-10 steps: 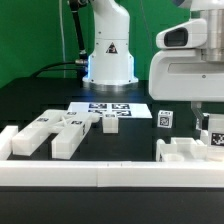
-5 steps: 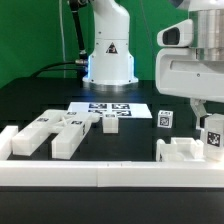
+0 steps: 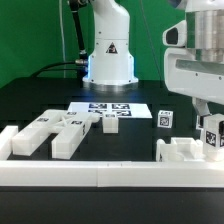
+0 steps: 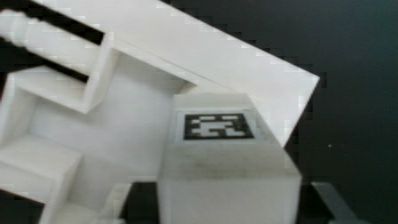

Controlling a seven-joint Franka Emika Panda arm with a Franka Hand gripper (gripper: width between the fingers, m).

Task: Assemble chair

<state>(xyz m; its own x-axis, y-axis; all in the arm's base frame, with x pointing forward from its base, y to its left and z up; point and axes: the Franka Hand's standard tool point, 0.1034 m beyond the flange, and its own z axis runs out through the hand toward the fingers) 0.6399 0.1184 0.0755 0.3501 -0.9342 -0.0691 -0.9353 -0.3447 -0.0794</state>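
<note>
My gripper (image 3: 207,116) is at the exterior view's right, shut on a white tagged chair piece (image 3: 212,134) that it holds upright just above a wide white chair part with raised walls (image 3: 183,152). In the wrist view the held piece (image 4: 222,140) fills the space between my gripper's (image 4: 228,208) jaws, its square tag facing the camera, with the walled part (image 4: 89,110) right beside and below it. Several chunky white chair pieces (image 3: 50,134) lie at the exterior view's left. A small tagged piece (image 3: 111,122) and a tagged cube (image 3: 164,119) stand near the middle.
The marker board (image 3: 110,107) lies flat on the black table in front of the robot base (image 3: 108,55). A white rail (image 3: 100,176) borders the table's near edge.
The gripper has turned in place, turning the tagged piece with it. The other parts have not moved.
</note>
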